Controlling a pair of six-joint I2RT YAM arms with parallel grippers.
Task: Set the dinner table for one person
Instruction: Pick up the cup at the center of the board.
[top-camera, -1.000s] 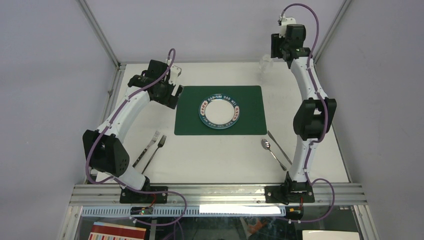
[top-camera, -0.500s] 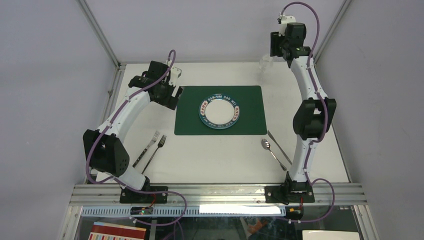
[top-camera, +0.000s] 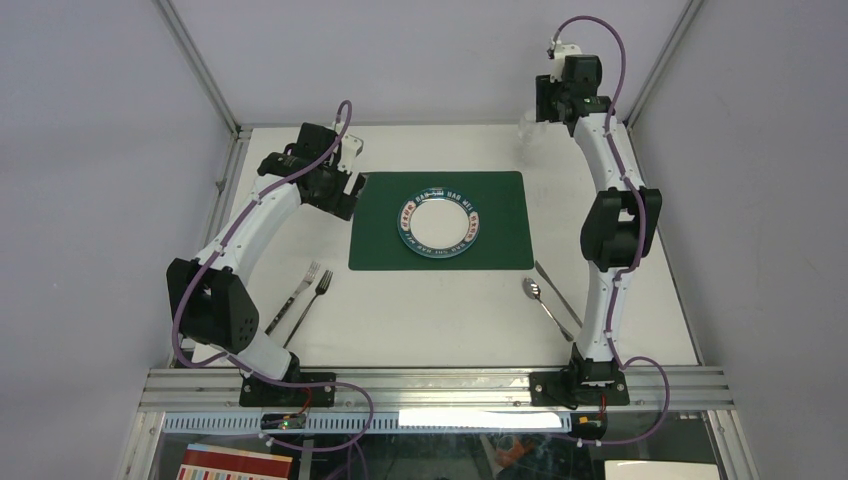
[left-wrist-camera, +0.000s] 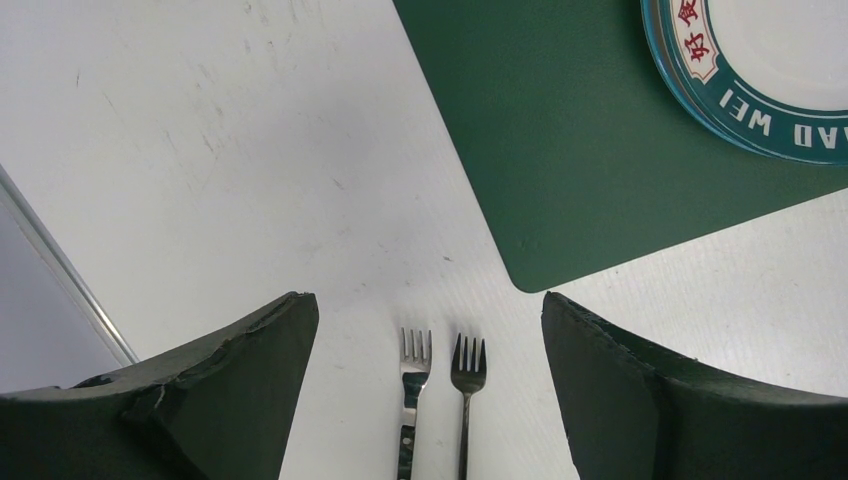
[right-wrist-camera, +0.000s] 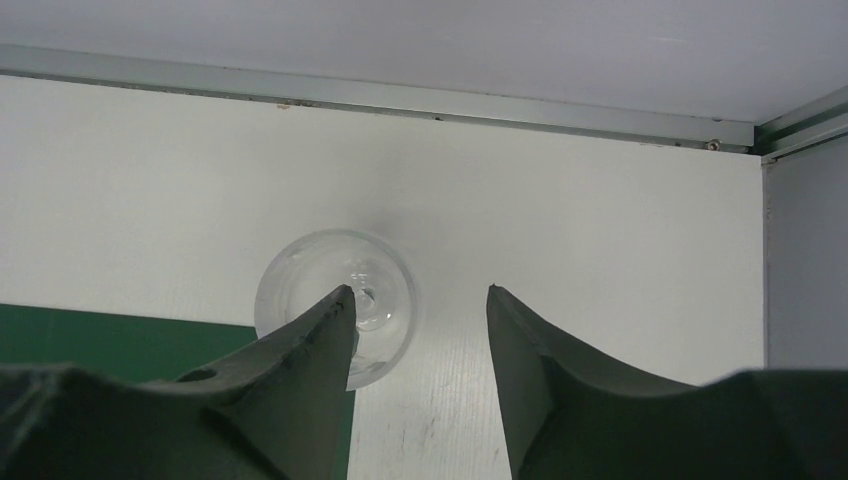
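Observation:
The white dinner table (top-camera: 440, 310) carries a dark green placemat (top-camera: 500, 250) with a blue-rimmed plate (top-camera: 405, 225) on it. Two forks (top-camera: 293, 297) lie to the near left of the mat, a spoon (top-camera: 540, 300) and a knife (top-camera: 557, 293) to the near right. A clear glass (top-camera: 527, 128) stands upright beyond the mat's far right corner. My left gripper (top-camera: 340, 192) hovers open and empty by the mat's far left corner; its wrist view shows the forks (left-wrist-camera: 413, 380) between the fingers. My right gripper (right-wrist-camera: 420, 295) is open above the glass (right-wrist-camera: 320, 280), which sits under its left finger.
Aluminium framing (top-camera: 430, 385) edges the table at the front, with upright posts at the back corners. The back rail (right-wrist-camera: 400, 95) runs just beyond the glass. The mat's corner (left-wrist-camera: 560, 150) and the plate's rim (left-wrist-camera: 750, 110) show in the left wrist view.
My right wrist has moved a little toward the front and to the left over the glass. The left arm has hardly moved.

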